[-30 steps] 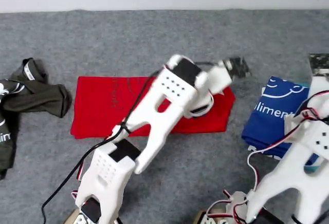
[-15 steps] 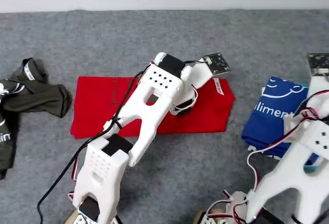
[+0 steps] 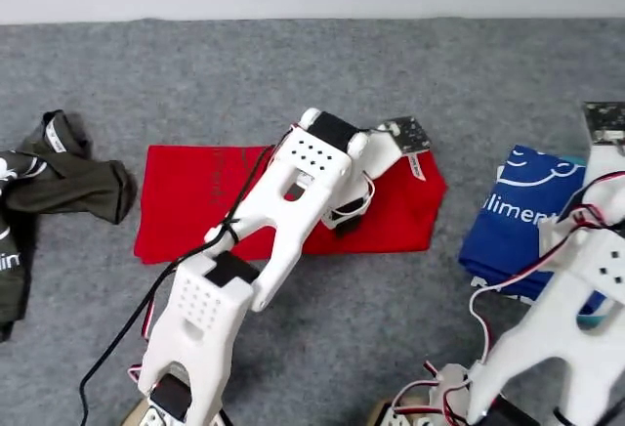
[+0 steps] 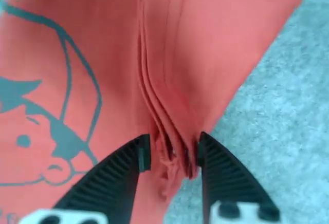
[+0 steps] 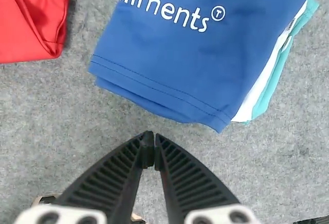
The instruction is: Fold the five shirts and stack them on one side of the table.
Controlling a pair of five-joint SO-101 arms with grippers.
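Dark shirt: we found it crumpled at 9 o'clock on the table, unfolded.
Red shirt: it lay part-folded at centre.
Left gripper: it was part open around the red shirt's layered edge, toward 3 o'clock.
Stack: it sat at 3 o'clock, blue on top, white and teal edges beneath. We judged three shirts done and two remaining.
Right gripper: its fingers were together, holding nothing, on the stack's 6 o'clock side.

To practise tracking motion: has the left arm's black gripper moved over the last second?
Yes. The left gripper has drawn leftward across the red fabric shirt, away from the folded blue fabric shirt.
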